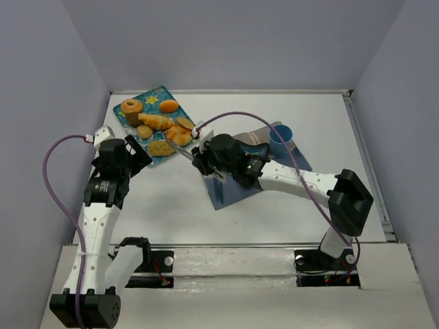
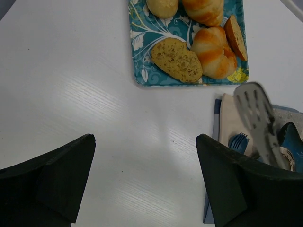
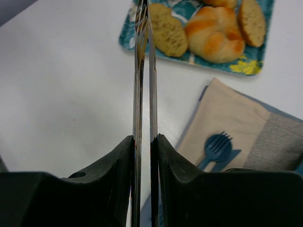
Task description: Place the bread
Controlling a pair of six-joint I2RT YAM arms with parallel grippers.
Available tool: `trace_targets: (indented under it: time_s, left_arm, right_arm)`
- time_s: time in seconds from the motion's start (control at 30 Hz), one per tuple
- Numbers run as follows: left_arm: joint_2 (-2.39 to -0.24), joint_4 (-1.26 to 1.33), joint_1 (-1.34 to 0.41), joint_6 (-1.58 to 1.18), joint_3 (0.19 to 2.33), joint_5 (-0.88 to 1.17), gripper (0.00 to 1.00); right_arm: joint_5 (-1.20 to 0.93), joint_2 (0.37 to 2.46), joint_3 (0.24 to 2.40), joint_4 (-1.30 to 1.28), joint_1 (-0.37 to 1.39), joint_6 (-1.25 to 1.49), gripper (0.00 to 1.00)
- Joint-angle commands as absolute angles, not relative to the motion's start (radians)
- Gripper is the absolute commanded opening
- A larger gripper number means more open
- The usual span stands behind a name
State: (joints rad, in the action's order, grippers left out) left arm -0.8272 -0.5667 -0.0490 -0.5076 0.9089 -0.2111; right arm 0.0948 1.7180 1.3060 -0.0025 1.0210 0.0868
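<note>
**Two arms beside a tray of breads, right claw gripping tongs**

Two robot arms reach over a white table (image 1: 274,110). At its far left lies a teal patterned tray (image 1: 156,94) filled with baked goods. The bread (image 2: 235,37), a small flat tan-brown oval, sits at the tray's right edge. It is tilted and leans against a golden twisted roll (image 2: 213,52). A larger speckled flat bread (image 2: 176,60) lies just left of that roll, near the tray's front rim.

The right claw (image 3: 144,142) is clamped narrowly on metal tongs (image 3: 143,71). The two blades stand close together and nearly parallel. They point toward the tray, and in the right wrist view their tips reach the rim beside the speckled bread. The bread lies apart from the tongs, on the other side of the roll.

The left claw (image 2: 142,179) is spread wide and holds nothing. It hangs over bare table just in front of the tray.

To the right of the tray, a blue mat (image 1: 230,195) carries a beige napkin (image 3: 222,118) with a blue fork (image 3: 215,146) on it. A blue cup (image 1: 281,135) stands further back.
</note>
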Motion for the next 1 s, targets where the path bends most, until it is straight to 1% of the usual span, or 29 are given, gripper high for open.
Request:
trace_targets:
  time_s: [0.0,0.17,0.2,0.33,0.43,0.57,0.97]
  left_arm:
    - [-0.811,-0.528,-0.025,-0.482,0.899,-0.18,0.99]
    - [-0.815,-0.515,-0.008,-0.471,0.891,-0.144,0.99]
    - [-0.815,-0.512,0.02,-0.468,0.891,-0.137,0.99]
    - [-0.821,-0.503,0.043,-0.462,0.884,-0.106,0.99]
    - [-0.828,-0.497,0.051,-0.457,0.881,-0.088,0.99]
    - [-0.839,-0.491,0.067,-0.446,0.876,-0.068,0.99]
    - [-0.87,-0.488,0.1,-0.436,0.873,-0.041,0.99]
  right_arm:
    - [0.06,1.723,1.336,0.015,0.947,0.063,0.31]
    - [0.037,1.822,1.436,-0.046,0.873,-0.021,0.38]
    - [0.034,1.842,1.457,-0.057,0.864,-0.021,0.39]
    - [0.093,1.942,1.589,-0.12,0.841,-0.106,0.43]
    - [0.12,1.997,1.637,-0.135,0.818,-0.168,0.47]
    - [0.121,2.057,1.75,-0.176,0.808,-0.23,0.47]
    - [0.13,2.19,1.916,-0.215,0.788,-0.258,0.48]
